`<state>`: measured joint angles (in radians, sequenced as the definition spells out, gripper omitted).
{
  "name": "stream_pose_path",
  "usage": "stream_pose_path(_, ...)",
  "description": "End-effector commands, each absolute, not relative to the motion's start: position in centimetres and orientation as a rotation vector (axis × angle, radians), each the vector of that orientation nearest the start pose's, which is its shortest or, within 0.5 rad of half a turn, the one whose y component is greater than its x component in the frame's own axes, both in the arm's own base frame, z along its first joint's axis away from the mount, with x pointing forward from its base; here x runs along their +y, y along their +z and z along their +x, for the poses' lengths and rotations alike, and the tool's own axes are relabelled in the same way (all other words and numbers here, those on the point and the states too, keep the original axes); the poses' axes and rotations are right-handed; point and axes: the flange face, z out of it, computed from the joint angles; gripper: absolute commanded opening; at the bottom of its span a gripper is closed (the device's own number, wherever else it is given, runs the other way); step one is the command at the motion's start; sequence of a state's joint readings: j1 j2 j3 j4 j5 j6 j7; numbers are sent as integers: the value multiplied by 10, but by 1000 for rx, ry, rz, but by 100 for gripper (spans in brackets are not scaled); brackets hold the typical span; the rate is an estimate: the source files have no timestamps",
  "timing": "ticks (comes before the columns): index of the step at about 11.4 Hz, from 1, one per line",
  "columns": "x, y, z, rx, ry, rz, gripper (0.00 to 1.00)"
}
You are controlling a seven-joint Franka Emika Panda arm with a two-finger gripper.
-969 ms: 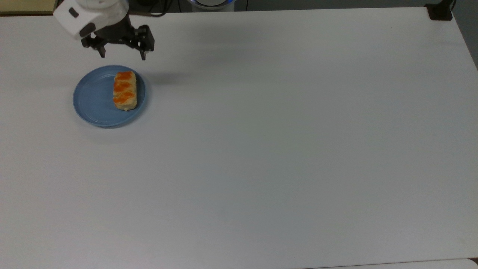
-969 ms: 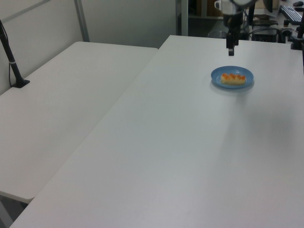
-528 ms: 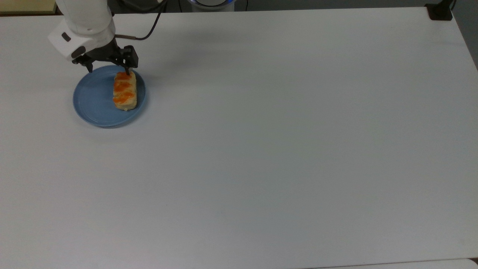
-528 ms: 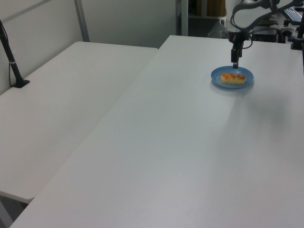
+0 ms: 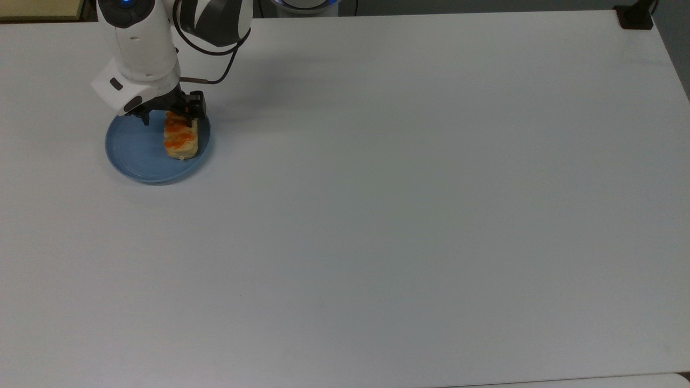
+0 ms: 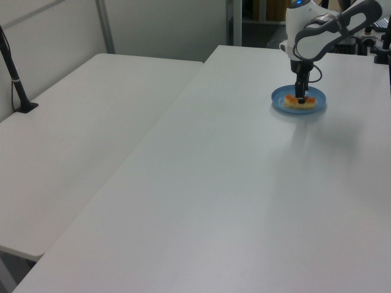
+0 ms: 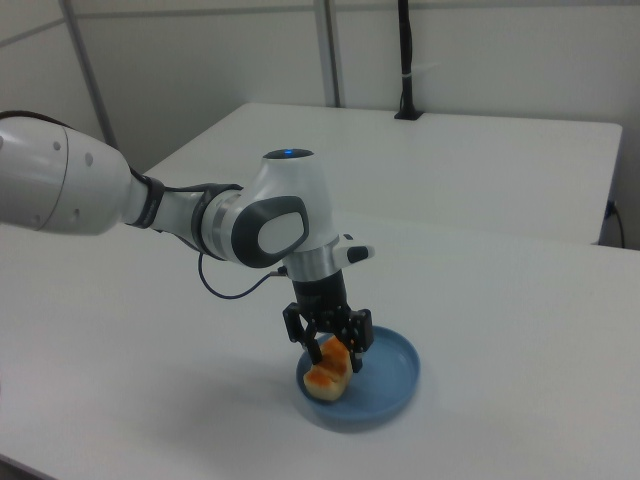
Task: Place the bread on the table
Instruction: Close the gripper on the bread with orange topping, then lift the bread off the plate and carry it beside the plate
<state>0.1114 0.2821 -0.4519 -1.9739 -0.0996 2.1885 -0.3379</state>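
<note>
Bread [image 5: 181, 139] on the blue plate [image 5: 135, 153] was straddled at its 12 o'clock end by the lowered gripper [image 5: 168, 116], fingers spread, nothing gripped; pickup from the plate judged imminent.

My feeds are evenly bright under diffuse overhead light. The table [image 5: 409, 215] shows no glare, only a faint shadow beside the arm [image 5: 141, 48]. Top view looks slightly soft and bluish.

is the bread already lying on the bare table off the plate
No, in the top view the bread lies on the blue plate, with the gripper down at its far end.
</note>
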Motion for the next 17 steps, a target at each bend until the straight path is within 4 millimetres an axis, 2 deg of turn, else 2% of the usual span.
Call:
stream_pose_path(1, -184, 337, 562, -161, 157, -3311, 41)
stream_pose_path(3, -183, 341, 561, -144, 151, -3303, 16)
stream_pose_path(4, -183, 344, 562, -136, 147, -3300, 7)
stream_pose_path(5, -183, 347, 561, -132, 151, -3296, 1)
stream_pose_path(7, -183, 366, 562, -124, 130, -3282, 1)
stream_pose_path(9, -184, 413, 572, -103, 91, -3262, 1)
stream_pose_path(10, -181, 436, 585, -66, 8, -3245, 2)
stream_pose_path(11, -166, 451, 599, -72, -65, -3222, 2)
stream_pose_path(12, -147, 457, 614, -102, -107, -3216, 3)
stream_pose_path(13, -116, 459, 633, -133, -144, -3206, 7)
stream_pose_path(17, -41, 412, 698, -112, -176, -3240, 9)
